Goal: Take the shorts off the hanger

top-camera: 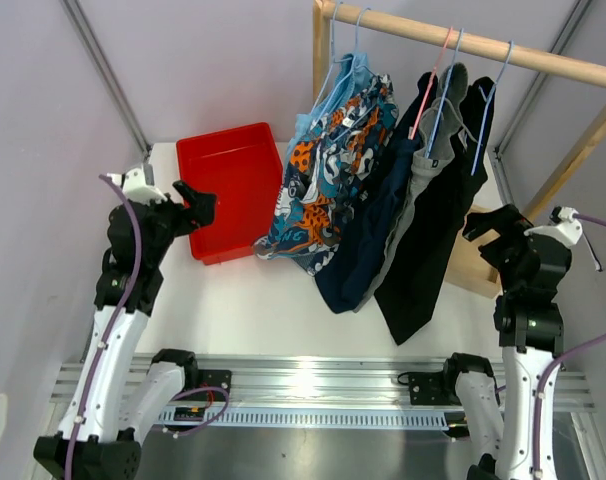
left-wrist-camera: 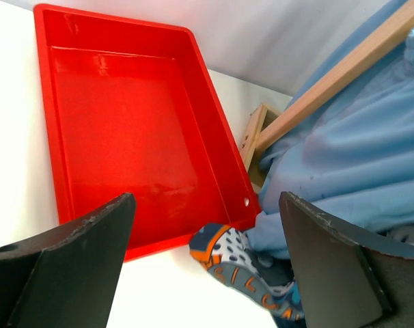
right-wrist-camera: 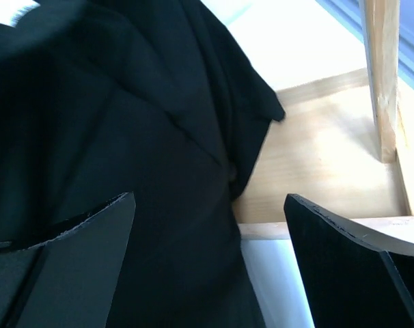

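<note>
Several shorts hang from hangers on a wooden rail: a light blue pair, an orange, blue and white patterned pair, a navy pair, a grey pair and a black pair. My left gripper is open and empty over the red bin's left edge, left of the patterned shorts. My right gripper is open and empty just right of the black shorts.
A red bin stands empty at the back left, also in the left wrist view. The rack's wooden base and upright post stand at the right. White table lies in front.
</note>
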Motion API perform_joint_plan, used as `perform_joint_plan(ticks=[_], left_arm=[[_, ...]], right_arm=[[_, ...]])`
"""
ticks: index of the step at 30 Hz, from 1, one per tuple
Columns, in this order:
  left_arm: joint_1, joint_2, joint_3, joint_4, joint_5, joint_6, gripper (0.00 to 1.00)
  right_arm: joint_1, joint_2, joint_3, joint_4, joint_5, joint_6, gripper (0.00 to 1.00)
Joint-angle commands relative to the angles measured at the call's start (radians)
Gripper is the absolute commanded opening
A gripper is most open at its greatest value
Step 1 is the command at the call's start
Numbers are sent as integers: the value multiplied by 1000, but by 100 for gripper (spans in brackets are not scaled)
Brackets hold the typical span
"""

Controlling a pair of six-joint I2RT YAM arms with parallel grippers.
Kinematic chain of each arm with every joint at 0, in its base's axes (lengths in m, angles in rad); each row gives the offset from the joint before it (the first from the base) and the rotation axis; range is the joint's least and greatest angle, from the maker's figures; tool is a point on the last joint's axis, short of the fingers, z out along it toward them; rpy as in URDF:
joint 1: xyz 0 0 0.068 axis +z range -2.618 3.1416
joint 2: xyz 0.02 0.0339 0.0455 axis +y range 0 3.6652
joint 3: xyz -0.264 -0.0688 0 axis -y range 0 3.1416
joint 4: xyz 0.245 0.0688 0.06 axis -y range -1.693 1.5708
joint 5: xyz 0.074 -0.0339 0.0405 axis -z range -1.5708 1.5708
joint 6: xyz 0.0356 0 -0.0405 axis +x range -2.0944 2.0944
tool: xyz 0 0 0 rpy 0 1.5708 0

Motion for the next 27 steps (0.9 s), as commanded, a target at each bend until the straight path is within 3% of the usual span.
perform_joint_plan(ticks=[1, 9, 14, 22, 27], left_arm=[[-3, -63, -49, 22, -21, 34, 94], [-4, -62, -50, 21, -20, 27, 95], [-6, -89, -73, 36, -3, 23, 95], [-6, -91, -67, 30, 5, 27, 95], [-4, -109, -73, 29, 5, 26, 94]], right_arm=[[-2, -34, 90, -57, -33, 11, 99], [34, -36, 257, -46, -179, 20, 99], [35, -54, 355, -18, -95, 46, 99], [33, 183, 711, -3, -202, -44, 95], [44, 338, 868, -43, -187, -58, 86]])
